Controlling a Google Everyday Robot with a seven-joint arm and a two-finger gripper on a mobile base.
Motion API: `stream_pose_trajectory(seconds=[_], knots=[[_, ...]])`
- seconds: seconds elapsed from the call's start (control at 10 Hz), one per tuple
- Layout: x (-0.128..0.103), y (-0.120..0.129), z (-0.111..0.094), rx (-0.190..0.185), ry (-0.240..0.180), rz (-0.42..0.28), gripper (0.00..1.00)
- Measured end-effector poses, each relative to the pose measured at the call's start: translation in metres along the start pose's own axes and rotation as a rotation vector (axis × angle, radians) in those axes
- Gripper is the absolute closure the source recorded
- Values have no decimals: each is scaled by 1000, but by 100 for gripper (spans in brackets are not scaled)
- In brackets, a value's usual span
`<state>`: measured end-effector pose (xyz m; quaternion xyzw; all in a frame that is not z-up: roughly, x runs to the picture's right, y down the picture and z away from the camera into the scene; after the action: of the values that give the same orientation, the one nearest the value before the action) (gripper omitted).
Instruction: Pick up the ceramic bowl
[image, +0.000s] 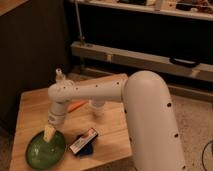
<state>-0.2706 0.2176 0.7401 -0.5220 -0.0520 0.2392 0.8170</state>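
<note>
The ceramic bowl (44, 151), wide, shallow and glossy green, rests on the front left corner of the wooden table (112, 132). My gripper (49, 133) hangs from the white arm, pointing down over the bowl's far rim, its pale fingers open and just inside the rim. Nothing is held between them. The bowl's far edge is partly hidden behind the fingers.
A small white cup (97, 107) stands mid-table, partly behind my arm. An orange object (76, 106) lies beside it. A dark packet with a white label (84, 143) lies right of the bowl. Dark shelving stands behind the table.
</note>
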Motion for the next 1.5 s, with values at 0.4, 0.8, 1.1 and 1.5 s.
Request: stream_pose_trajectory(seconds=[0.4,0.8,1.1,1.5], knots=[[7,-15,-2,47,-11,41,35],[6,-17,2,76,-9,42,44],[7,-20,4,70,-8,49,44],[8,-22,10,85,6,50,44]])
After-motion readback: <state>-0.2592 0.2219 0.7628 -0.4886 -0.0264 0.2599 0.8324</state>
